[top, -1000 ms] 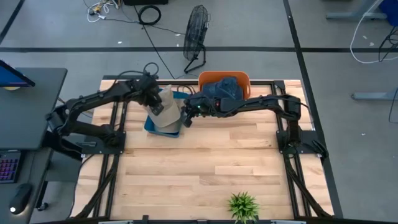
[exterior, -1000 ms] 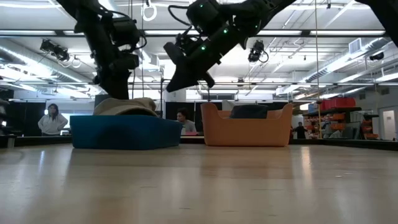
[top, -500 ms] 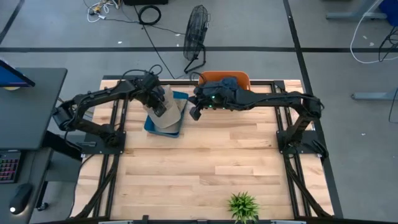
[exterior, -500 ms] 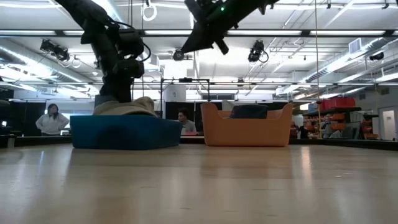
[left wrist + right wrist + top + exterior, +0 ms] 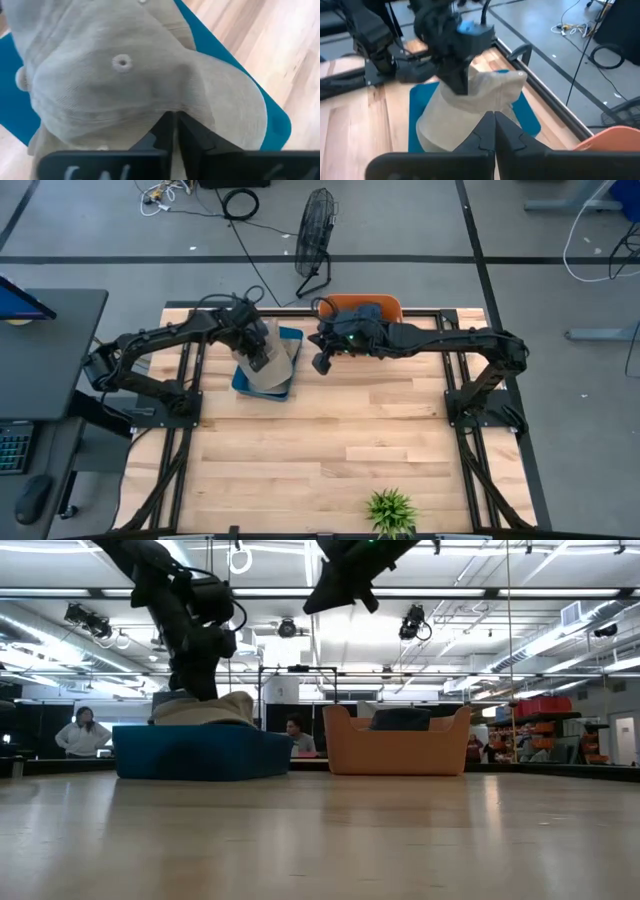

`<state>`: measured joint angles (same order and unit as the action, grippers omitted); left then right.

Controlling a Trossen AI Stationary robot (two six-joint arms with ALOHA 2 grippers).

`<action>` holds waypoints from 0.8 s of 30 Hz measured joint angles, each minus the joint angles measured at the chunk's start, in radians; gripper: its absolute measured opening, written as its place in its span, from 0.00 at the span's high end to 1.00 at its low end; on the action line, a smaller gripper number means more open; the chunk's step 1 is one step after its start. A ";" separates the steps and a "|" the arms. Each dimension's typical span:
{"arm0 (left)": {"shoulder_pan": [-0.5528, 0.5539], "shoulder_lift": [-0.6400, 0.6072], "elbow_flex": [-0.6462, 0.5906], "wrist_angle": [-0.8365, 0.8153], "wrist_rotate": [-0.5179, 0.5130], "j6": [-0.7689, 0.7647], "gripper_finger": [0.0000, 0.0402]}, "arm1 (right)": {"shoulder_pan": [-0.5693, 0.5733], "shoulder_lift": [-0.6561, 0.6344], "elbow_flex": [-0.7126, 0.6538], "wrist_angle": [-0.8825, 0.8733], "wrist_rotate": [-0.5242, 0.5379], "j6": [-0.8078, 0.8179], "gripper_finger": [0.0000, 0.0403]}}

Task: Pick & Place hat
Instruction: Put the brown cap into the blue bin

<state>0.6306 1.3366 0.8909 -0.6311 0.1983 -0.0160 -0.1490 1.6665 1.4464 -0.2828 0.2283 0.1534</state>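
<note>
There, beige hat (image 5: 262,362) heaped in the blue bin (image 5: 289,340) near the table's far edge; pinched at the crown by the left gripper (image 5: 172,117), fingers closed on the fabric; right gripper (image 5: 320,364) raised just beside the bin, fingers pressed together, empty; orange bin (image 5: 398,751) alongside, dark hat (image 5: 400,718) inside.

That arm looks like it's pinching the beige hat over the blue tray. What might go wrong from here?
1. The left gripper pinches only a thin fold of the beige hat, so the cloth might slip free.
2. The hat's brim lies within the blue tray, but it might end up partly on the table.
3. The right gripper hangs shut and empty close beside the hat; the arms might bump if either swings over.
</note>
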 joint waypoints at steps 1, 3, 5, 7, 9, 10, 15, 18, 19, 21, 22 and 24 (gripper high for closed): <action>0.002 -0.003 0.000 0.001 0.002 -0.002 0.90 | 0.003 0.000 0.000 -0.010 0.000 -0.004 1.00; 0.005 -0.007 0.005 -0.001 0.010 -0.006 0.84 | 0.006 0.000 0.000 -0.030 0.000 -0.005 1.00; -0.003 -0.008 0.023 -0.002 0.015 -0.015 0.78 | 0.010 0.000 0.000 -0.041 0.000 -0.005 1.00; -0.009 -0.010 0.047 -0.005 0.018 -0.017 0.71 | 0.012 0.000 0.000 -0.048 0.000 -0.005 1.00; -0.015 -0.010 0.082 -0.027 0.021 -0.029 0.64 | 0.015 0.000 0.000 -0.051 0.000 -0.005 1.00; -0.018 -0.010 0.102 -0.036 0.020 -0.030 0.61 | 0.017 0.000 0.000 -0.053 0.000 -0.005 1.00; -0.036 -0.010 0.162 -0.053 -0.076 0.006 0.48 | 0.022 0.000 0.000 -0.057 0.000 -0.005 1.00; -0.026 -0.009 0.162 -0.050 -0.233 0.003 0.44 | 0.024 0.000 0.000 -0.057 0.000 -0.005 1.00; -0.013 -0.008 0.162 -0.042 -0.242 -0.003 0.43 | 0.025 0.000 0.000 -0.057 0.000 -0.005 1.00; 0.015 0.005 0.162 -0.024 -0.200 -0.033 0.43 | 0.025 0.000 0.000 -0.057 0.000 -0.005 1.00; 0.028 0.015 0.162 -0.025 -0.184 -0.053 0.43 | 0.025 0.000 0.000 -0.057 0.000 -0.005 1.00; 0.044 0.047 0.162 -0.024 -0.180 -0.083 0.44 | 0.025 0.000 0.000 -0.057 0.000 -0.005 1.00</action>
<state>0.6747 1.3831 1.0527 -0.6549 0.0181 -0.0993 -0.1239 1.6665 1.4464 -0.3396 0.2279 0.1482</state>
